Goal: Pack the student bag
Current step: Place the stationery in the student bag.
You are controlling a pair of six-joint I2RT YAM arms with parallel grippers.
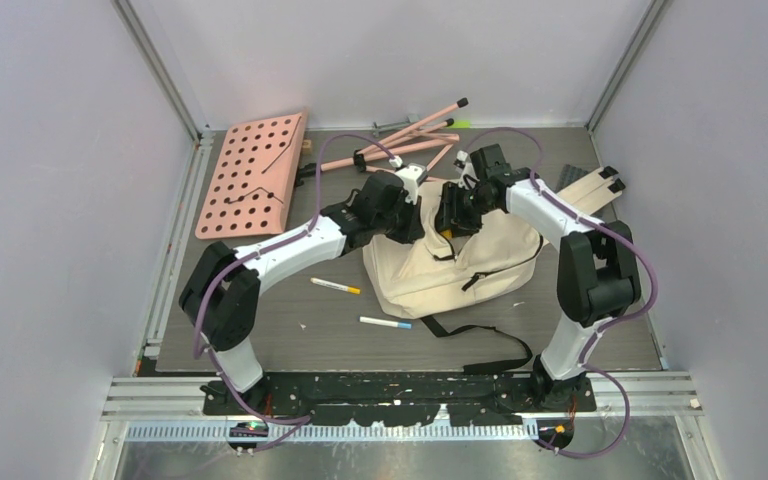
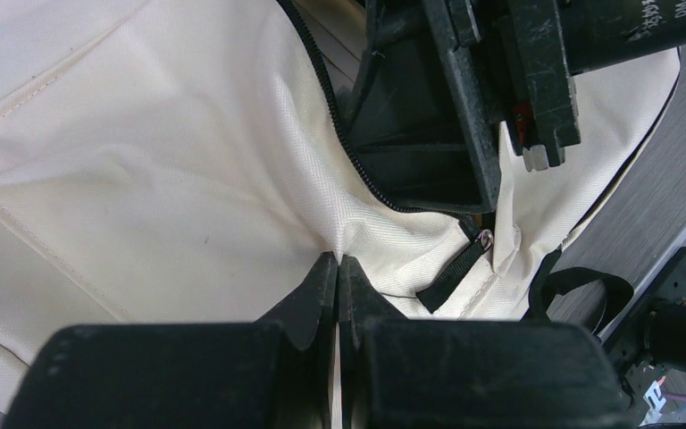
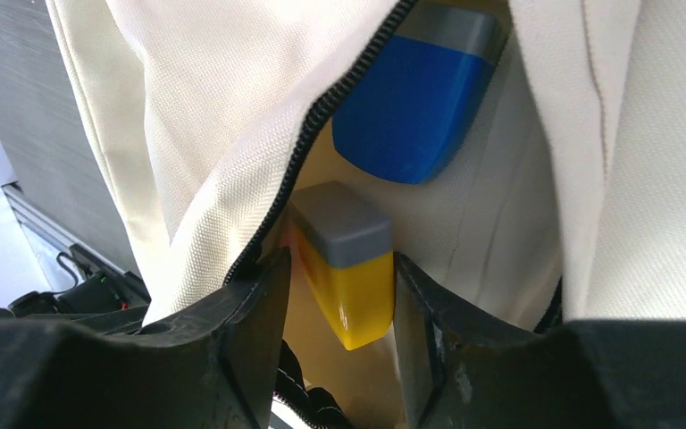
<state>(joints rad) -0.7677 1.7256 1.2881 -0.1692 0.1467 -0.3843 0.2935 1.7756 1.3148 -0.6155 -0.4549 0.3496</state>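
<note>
Dark bench (image 1: 260, 345): I see two pens (image 1: 335, 286) unpacked (yellow item (image 3: 353, 286) inside student bag (image 1: 430, 270)); left tool (image 2: 338, 265) pinching its cloth, right tool (image 3: 338, 264) released.

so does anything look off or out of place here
A yellow-tipped pen and a blue-tipped pen lie loose on the table beside the bag, not packed. At the back a pink stand lies tipped over, legs splayed. Nothing looks spilled or torn.
</note>
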